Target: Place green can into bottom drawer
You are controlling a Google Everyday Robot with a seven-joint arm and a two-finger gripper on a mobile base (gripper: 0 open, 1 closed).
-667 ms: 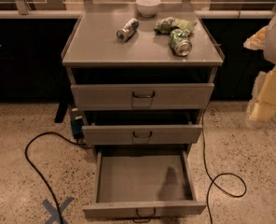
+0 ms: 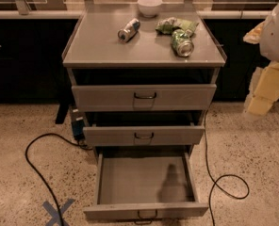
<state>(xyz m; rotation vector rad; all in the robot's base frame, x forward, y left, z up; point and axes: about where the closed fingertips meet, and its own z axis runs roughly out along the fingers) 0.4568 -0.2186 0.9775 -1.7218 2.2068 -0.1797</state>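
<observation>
The green can (image 2: 182, 43) lies on its side on the cabinet top (image 2: 102, 48), toward the right, with its shiny end facing me. The bottom drawer (image 2: 144, 211) is pulled fully out; its grey inside is bare, and a small dark loop handle sits on its low front. My gripper (image 2: 264, 92) is a cream-coloured shape hanging at the right edge of the view. It is beside the cabinet, well to the right of the can and higher than it, and touches nothing.
A slim silver-and-blue can (image 2: 128, 30), a green foil snack bag (image 2: 173, 25) and a white bowl (image 2: 149, 6) also sit on the top. The two upper drawers (image 2: 144, 98) are slightly out. Black cables (image 2: 36, 164) loop on the floor on both sides, with blue tape at the lower left.
</observation>
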